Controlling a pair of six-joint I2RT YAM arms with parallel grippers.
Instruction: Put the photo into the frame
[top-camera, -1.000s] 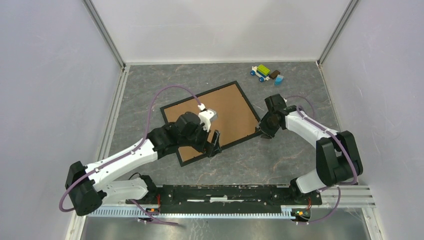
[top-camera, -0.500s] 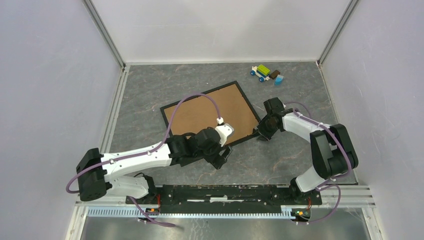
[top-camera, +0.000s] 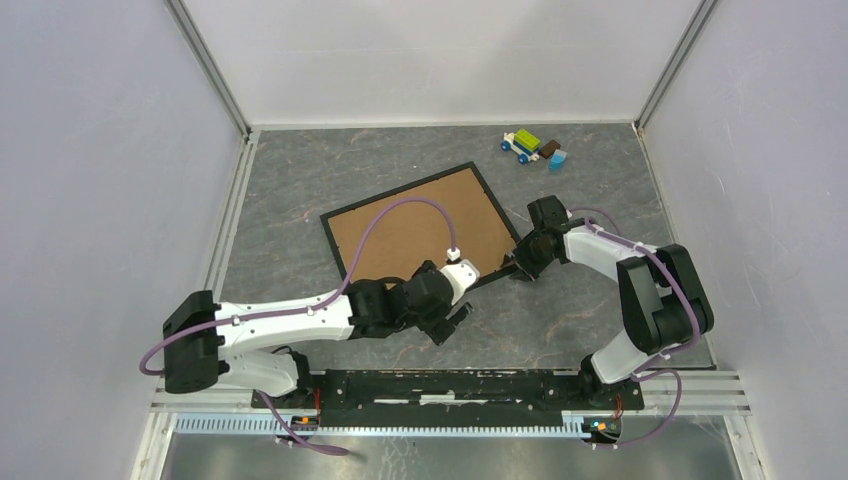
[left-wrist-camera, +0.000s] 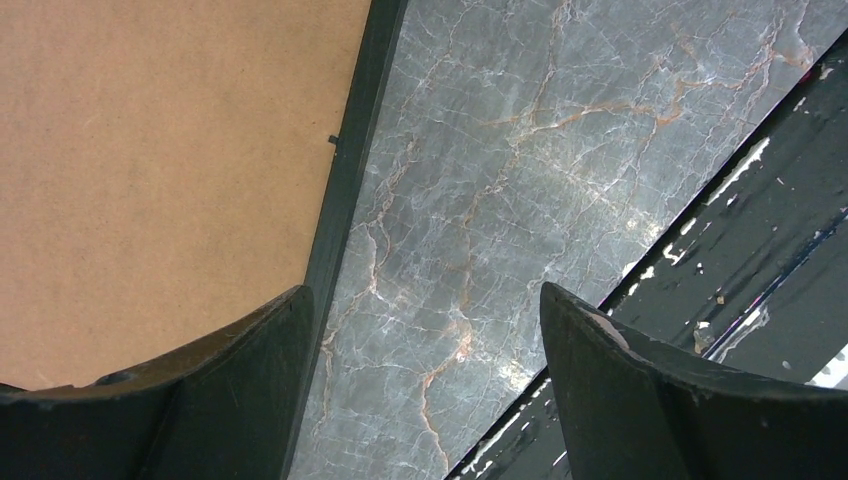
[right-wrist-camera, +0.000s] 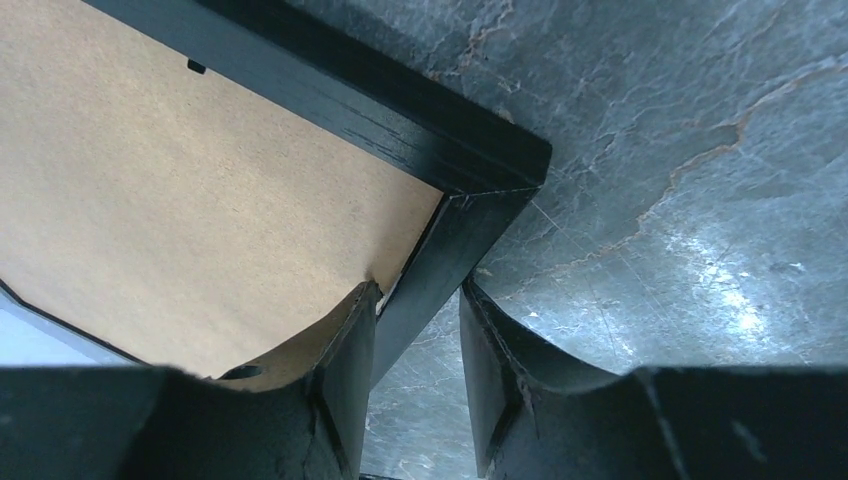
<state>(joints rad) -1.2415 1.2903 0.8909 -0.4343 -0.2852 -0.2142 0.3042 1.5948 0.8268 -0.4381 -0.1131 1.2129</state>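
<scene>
Frame (top-camera: 396, 190) lies flat and skewed on the table (top-camera: 300, 170). Thin matte black rails, mitred corner. A brown board (top-camera: 415, 230) fills its opening; it's flat, with a fibrous cardboard look. The photo isn't visible in any view, and anything under the board is hidden.

Right gripper (top-camera: 517, 268): the fingers straddle one rail just short of the frame's corner. The inner finger (right-wrist-camera: 345, 370) is over the board edge, the outer one on the table side. Both tips look to be close to the rail, but it's not clamped on the frame. Finger bases are cut off at the bottom of the wrist view.

Left gripper (top-camera: 457, 318): fingers wide apart, with only grey, veined, marble-look table between them. The board-side finger (left-wrist-camera: 250, 390) overlaps the frame's near rail. The other is over the table, close to a scuffed black bar (left-wrist-camera: 760, 230). The gripper is some way above the surface. A small black tab (left-wrist-camera: 333, 139) sits on the rail's inner edge, ahead of the fingers.

A purple cable (top-camera: 400, 205) arcs over the board and hides a strip of it. A toy (top-camera: 533, 147) of coloured bricks sits well beyond the right fingers, too small to detail.
</scene>
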